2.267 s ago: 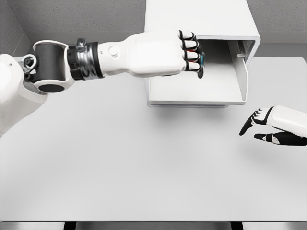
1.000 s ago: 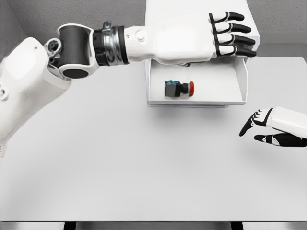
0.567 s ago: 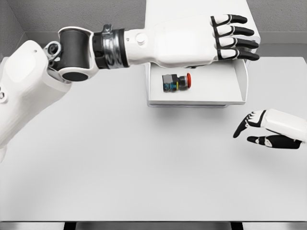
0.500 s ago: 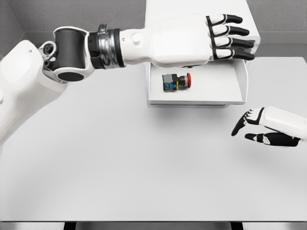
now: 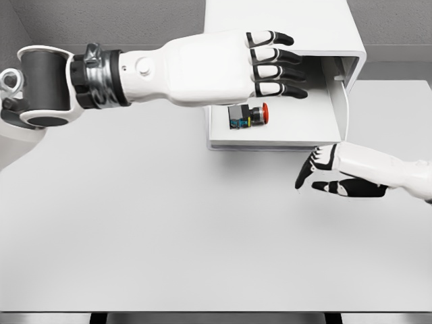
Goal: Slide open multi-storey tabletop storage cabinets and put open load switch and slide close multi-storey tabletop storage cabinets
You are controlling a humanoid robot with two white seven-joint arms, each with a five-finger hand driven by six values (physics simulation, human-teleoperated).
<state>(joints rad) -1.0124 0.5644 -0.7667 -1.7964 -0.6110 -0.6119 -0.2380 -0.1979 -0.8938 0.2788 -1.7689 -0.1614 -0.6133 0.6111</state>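
One load switch (image 5: 247, 115) lay on its side in the pulled-out drawer (image 5: 283, 135) of the cabinet (image 5: 283, 27), toward the drawer's left half; dark body w/ teal and yellow bits, red button end pointing right. Nothing touched it. One drawer was out, its front wall nearest the camera, its right side wall standing tall. One white cabinet, at the table's far edge, just right of centre.

Left hand (image 5: 260, 57) hovered above the drawer's back, partly over the switch, fingers (image 5: 280, 71) stretched out flat and slightly spread, holding nothing; forearm ran off to the drawer's left. Right hand (image 5: 324, 172) sat low just in front of the drawer's right front corner, fingers loosely extended toward the left, thumb below, empty; can't tell if it touched the table.

Surface: one plain light-grey table (image 5: 169, 236), matte, w/ a dark gap below its near edge. Room: grey walls behind the cabinet, corner seam at upper left.
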